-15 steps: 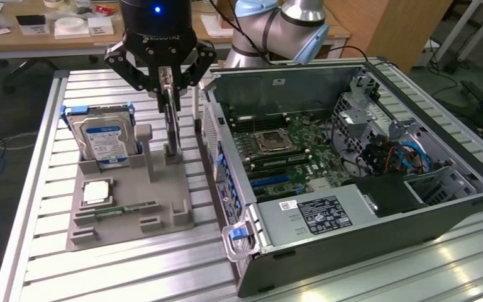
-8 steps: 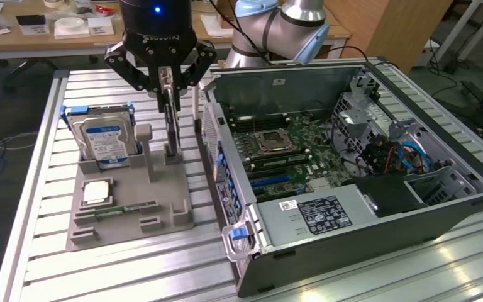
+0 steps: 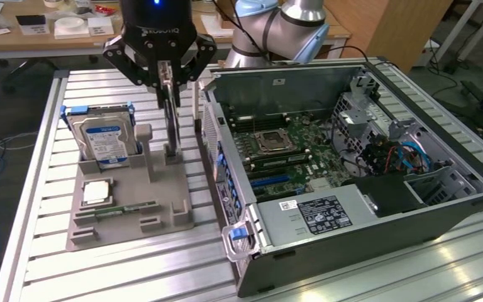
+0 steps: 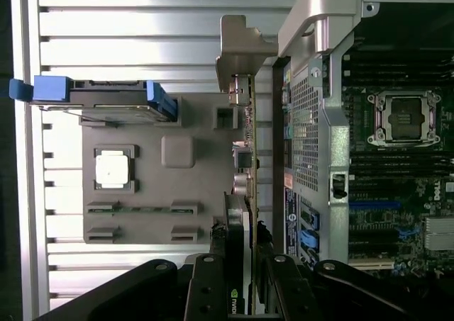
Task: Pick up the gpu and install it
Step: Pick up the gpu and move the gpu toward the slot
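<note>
Thin black gpu card (image 3: 173, 129) (image 4: 250, 122), held on edge above grey plastic holder (image 3: 133, 211) beside open computer case (image 3: 351, 248), long axis level along case wall, silver bracket (image 4: 241, 48) farthest from black ROBOTIQ-lettered gripper (image 3: 170, 88) (image 4: 240, 249), pinched narrowly onto its top edge

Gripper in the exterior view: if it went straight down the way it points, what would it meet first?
The gpu, on edge and already clamped by the gripper. Below that is probably the gray holder it stood in.
</note>
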You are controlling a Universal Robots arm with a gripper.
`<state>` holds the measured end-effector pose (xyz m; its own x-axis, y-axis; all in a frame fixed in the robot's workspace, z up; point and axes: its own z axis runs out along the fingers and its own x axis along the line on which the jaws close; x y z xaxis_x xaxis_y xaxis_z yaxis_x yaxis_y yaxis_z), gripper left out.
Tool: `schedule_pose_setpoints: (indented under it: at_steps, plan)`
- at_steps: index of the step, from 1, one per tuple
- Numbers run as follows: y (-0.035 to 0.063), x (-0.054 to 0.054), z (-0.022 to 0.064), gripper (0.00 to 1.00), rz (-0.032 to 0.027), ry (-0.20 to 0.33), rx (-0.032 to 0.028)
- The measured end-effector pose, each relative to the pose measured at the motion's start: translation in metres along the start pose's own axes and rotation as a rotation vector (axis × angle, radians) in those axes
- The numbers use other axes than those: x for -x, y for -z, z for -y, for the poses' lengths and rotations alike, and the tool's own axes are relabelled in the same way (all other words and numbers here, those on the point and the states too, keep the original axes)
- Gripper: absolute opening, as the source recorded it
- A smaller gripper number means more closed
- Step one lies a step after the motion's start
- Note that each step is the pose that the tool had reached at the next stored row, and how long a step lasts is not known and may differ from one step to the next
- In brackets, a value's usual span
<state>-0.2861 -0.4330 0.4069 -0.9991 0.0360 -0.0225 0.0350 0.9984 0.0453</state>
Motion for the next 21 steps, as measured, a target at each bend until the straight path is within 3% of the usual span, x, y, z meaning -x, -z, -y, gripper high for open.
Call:
schedule_pose_setpoints:
  at_steps: [6,21]
  plan:
    - [0.0063,0.0001,-0.0003,0.26,0.0001,0.0,0.0001]
    - [0.0064,0.0039,-0.0004,0.26,-0.0001,0.0,0.0]
